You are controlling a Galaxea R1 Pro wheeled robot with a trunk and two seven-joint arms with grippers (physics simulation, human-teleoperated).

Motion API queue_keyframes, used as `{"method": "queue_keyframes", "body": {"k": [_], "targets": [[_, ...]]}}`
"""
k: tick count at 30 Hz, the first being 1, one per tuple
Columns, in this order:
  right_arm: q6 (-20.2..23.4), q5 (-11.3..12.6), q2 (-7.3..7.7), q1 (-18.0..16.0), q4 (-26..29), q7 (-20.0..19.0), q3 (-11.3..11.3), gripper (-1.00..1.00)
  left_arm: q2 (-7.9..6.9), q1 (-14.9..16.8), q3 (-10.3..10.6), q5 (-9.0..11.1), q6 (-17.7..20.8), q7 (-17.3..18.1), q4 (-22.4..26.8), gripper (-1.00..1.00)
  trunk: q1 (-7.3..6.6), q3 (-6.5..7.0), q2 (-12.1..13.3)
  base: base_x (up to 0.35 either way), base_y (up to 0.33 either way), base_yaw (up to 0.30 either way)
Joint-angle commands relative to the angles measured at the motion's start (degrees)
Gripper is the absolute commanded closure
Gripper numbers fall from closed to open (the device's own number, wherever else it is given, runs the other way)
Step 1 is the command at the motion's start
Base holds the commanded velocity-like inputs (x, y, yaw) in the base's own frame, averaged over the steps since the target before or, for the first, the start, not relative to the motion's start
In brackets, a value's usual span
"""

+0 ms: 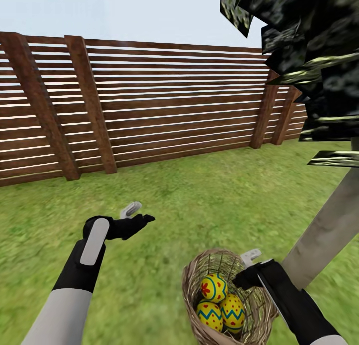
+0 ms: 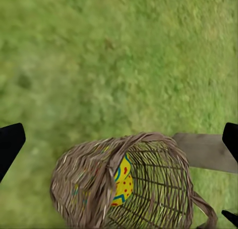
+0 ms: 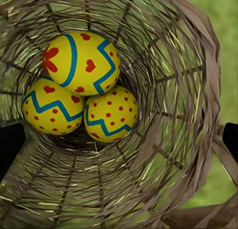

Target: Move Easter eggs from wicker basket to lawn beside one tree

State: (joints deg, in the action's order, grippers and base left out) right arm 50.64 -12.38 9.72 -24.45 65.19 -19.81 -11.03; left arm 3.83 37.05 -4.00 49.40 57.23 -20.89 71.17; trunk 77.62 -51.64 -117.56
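The wicker basket (image 1: 190, 296) lies tilted on the lawn (image 1: 199, 205) at the foot of the tree's pale trunk (image 1: 329, 230). Three yellow Easter eggs sit inside it: one with red hearts (image 3: 82, 62), one with a blue zigzag (image 3: 49, 107) and a dotted one (image 3: 110, 114). My right gripper (image 1: 247, 269) is at the basket's rim, open, and its camera looks straight into the basket's mouth (image 3: 198, 90). My left gripper (image 1: 135, 214) hovers open over the grass to the basket's left. In the left wrist view the basket (image 2: 89, 184) is on its side with parts of two eggs showing inside its open mouth.
A brown slat fence (image 1: 174, 110) runs across the far side of the garden. The tree's dark canopy (image 1: 309, 51) hangs over the upper right. Open grass stretches between the fence and the basket. The trunk (image 2: 206, 150) lies right beside the basket's mouth.
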Motion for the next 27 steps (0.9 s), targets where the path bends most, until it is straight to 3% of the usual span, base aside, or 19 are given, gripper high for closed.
{"method": "queue_keyframes", "body": {"k": [1, 3, 6, 11, 13, 16, 18, 20, 27], "targets": [[0.2, -0.9, 0.08, -0.1, 0.3, -2.6, -0.6, -1.0, 0.09, 0.0, -0.1, 0.6, 0.2, -0.5, 0.0, -1.0, 0.0, -0.05, 0.0, 0.078, -0.074, 0.0], [0.3, -1.1, 0.18, -0.2, 1.2, -6.0, -1.0, -1.0, 0.12, 0.0, 0.3, 0.6, 0.2, -0.5, 0.0, -1.0, 0.0, -0.05, 0.0, 0.101, -0.09, 0.0], [0.2, -1.2, 0.2, -0.3, 3.4, -7.3, -1.7, -1.0, 0.13, 0.0, 1.9, 0.6, 0.2, -0.5, 0.0, -1.0, 0.0, -0.05, 0.0, 0.061, -0.045, 0.0], [0.1, -2.5, 0.32, -0.3, 6.3, -7.6, -6.5, -1.0, 0.13, 0.0, 3.0, 0.6, 0.2, -0.5, -0.1, -1.0, 0.0, -0.05, 0.0, 0.012, -0.009, 0.0], [0.0, -4.9, 0.36, -0.4, 7.0, -7.6, -7.9, -1.0, 0.13, 0.0, 3.1, 0.6, 0.2, -0.6, -0.1, -1.0, 0.0, -0.05, 0.0, 0.002, -0.002, 0.0], [-1.6, -11.2, 0.42, -0.4, 7.5, -7.8, -9.3, -1.0, 0.13, 0.0, 3.1, 0.6, 0.2, -0.6, -0.2, -1.0, 0.0, -0.05, 0.0, 0.001, -0.076, 0.0], [-5.8, -15.1, 0.53, -0.5, 7.6, -8.4, -11.8, -1.0, 0.13, 0.0, 3.2, 0.6, 0.2, -0.6, -0.2, -1.0, 0.0, -0.05, 0.0, 0.0, -0.128, 0.0], [-11.0, -16.6, 0.64, -0.5, 7.4, -10.0, -14.5, -1.0, 0.13, 0.0, 3.2, 0.6, 0.2, -0.6, -0.2, -1.0, 0.0, -0.05, 0.0, 0.0, -0.051, 0.0], [-22.8, -21.4, 2.34, -0.4, 7.2, -12.3, -16.3, -1.0, 0.19, 0.0, 3.5, 0.6, 0.2, -0.6, -0.9, -1.0, 0.0, -0.05, 0.0, 0.0, -0.008, 0.0]]}}
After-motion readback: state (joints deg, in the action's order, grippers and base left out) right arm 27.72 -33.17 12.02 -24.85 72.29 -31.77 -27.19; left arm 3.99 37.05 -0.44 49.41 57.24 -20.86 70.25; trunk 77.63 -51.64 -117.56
